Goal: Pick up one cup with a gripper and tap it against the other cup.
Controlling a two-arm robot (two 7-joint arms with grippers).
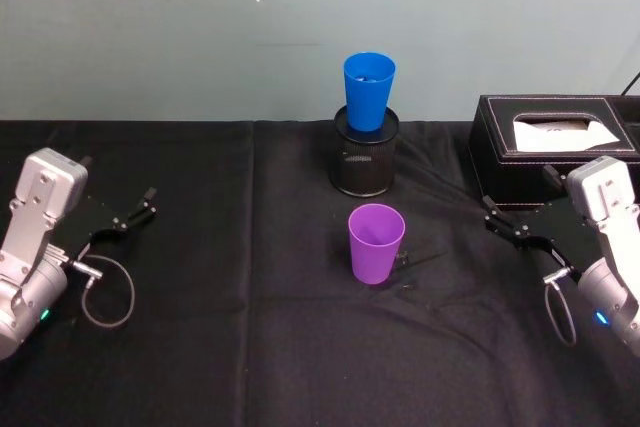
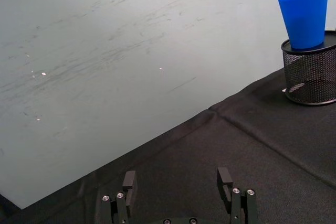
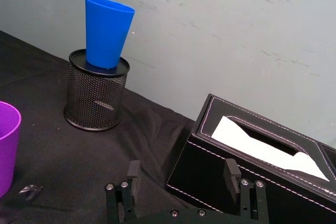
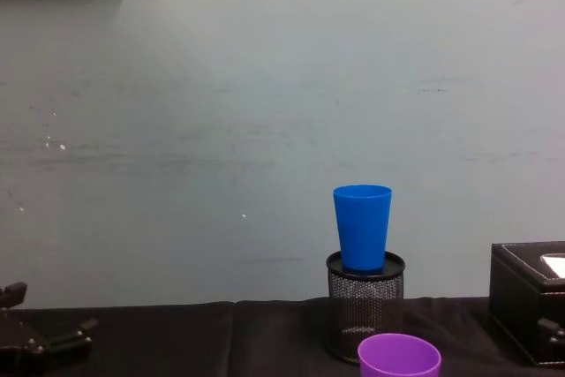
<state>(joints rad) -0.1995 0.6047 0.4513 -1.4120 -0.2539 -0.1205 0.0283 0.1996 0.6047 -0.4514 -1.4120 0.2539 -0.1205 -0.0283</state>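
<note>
Right gripper (image 3: 182,174) open and empty, purple cup (image 1: 376,242) to its left. A hard tap could topple the blue cup (image 1: 368,90) off the mesh holder (image 1: 365,162). Left gripper (image 2: 177,179) idle, open too.

Your two arms are silver-grey with boxy, rounded wrist housings (image 1: 45,182), and the left gripper (image 1: 137,211) and right gripper (image 1: 495,215) are black, flat-fingered clamps. A thin grey cable (image 1: 108,297) loops off each wrist, silver screw heads (image 2: 116,196) dot the finger bases, and a small light (image 1: 45,315) glows on each forearm
</note>
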